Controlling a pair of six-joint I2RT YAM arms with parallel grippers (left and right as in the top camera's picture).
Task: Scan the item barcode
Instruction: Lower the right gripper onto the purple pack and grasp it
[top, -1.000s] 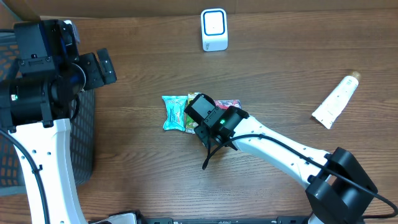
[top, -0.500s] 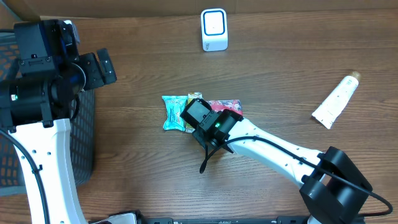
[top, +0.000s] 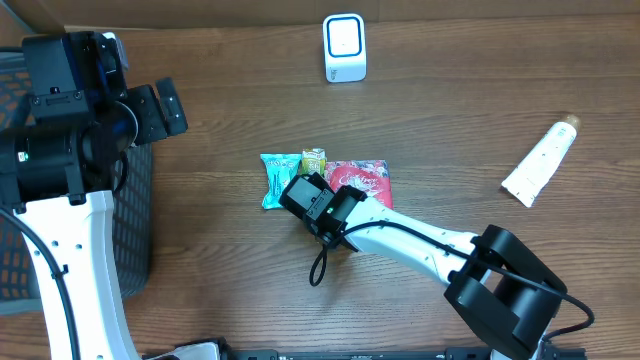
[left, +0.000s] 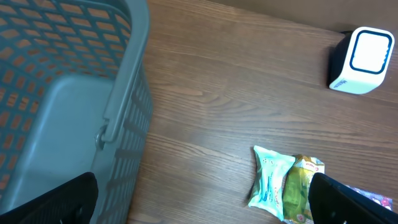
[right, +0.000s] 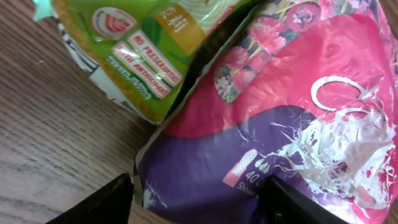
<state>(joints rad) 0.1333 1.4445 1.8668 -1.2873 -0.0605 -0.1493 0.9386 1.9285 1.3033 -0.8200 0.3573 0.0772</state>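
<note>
Target looks like the pink pack, lying flat near the centre of the bench, with the scanner at its 12 o'clock, well apart. Green packet butts against its 10 o'clock corner, can't tell which lies on top. Teal packet is further out at 9. Right fingers are apart, straddling the pack's 8 o'clock edge, nothing clamped. Left fingers are spread wide and empty by the basket, far out at 9 o'clock. Handling guess: light, soft pouch in glossy crinkled film, so slippery and floppy, not fragile. A flat top pinch will likely skate or drag the green packet along. Better to take a free edge, on the 3 or 6 o'clock side, pinching film plus contents rather than the seal alone. No barcode visible on this face, so it's probably underneath. Grip should leave the back open to the scanner.
</note>
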